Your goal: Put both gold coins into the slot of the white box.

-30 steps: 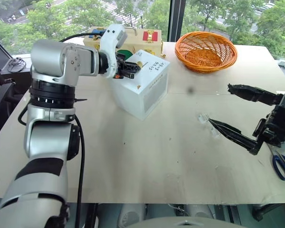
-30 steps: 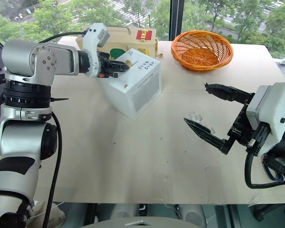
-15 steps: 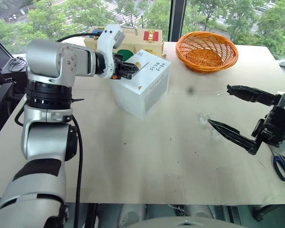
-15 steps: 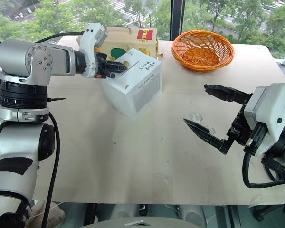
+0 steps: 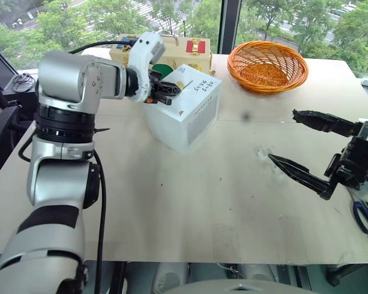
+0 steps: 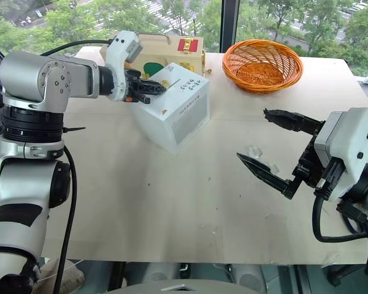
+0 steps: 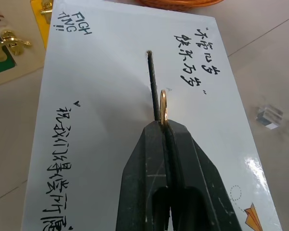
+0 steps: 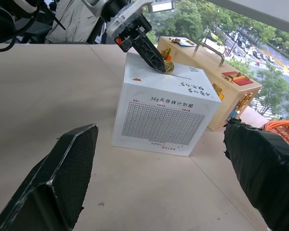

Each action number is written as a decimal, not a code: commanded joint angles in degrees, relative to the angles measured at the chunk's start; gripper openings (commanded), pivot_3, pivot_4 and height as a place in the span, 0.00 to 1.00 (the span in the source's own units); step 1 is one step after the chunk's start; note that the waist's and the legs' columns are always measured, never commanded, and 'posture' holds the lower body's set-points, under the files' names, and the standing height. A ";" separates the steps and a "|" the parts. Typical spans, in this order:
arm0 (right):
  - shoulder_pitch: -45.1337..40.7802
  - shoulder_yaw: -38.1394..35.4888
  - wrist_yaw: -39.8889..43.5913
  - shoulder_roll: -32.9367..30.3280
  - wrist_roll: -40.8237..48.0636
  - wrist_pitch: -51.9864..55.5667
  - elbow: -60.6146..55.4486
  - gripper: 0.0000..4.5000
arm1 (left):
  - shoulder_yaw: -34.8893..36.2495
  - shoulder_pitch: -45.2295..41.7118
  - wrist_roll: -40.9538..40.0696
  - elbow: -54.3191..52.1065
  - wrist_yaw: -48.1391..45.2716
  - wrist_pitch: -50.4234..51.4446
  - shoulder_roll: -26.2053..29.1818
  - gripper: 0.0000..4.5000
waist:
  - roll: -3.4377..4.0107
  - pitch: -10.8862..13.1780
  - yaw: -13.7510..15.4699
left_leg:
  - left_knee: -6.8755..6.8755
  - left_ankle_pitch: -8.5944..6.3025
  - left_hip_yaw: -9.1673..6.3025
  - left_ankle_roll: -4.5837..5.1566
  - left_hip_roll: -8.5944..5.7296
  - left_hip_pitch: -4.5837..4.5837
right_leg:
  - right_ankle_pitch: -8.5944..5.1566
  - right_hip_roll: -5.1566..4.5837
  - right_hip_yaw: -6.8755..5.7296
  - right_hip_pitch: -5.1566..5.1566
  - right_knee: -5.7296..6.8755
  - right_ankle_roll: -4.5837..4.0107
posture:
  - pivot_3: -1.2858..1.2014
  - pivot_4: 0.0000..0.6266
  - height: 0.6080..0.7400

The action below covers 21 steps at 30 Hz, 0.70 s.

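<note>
The white box (image 5: 185, 116) stands near the table's back, just left of centre, with black handwriting on its top and a thin dark slot (image 7: 152, 82) there. My left gripper (image 5: 172, 87) hovers over the box top, shut on a gold coin (image 7: 163, 107) held on edge. In the left wrist view the coin's lower edge sits right beside the near end of the slot. From the right wrist view the coin (image 8: 168, 66) hangs just above the box top. My right gripper (image 5: 283, 136) is open at the table's right side, with nothing between its fingers.
An orange wicker basket (image 5: 267, 64) sits at the back right. A pale wooden case (image 5: 172, 52) with coloured latches stands just behind the box. Small clear plastic pieces (image 5: 262, 152) lie by my right gripper's lower finger. Blue scissors (image 5: 362, 214) rest at the right edge.
</note>
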 commanded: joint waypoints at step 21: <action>0.26 -1.63 -1.02 -0.68 0.85 -0.78 -1.05 0.99 | -1.93 0.98 2.22 -2.45 -0.11 0.70 0.04 0.00 | 0.00 0.00 -0.01 | 0.00 0.00 0.00 0.00 -0.01 0.01 | 0.01 0.01 0.00 0.00 0.01 0.02 | 0.52 0.24 1.00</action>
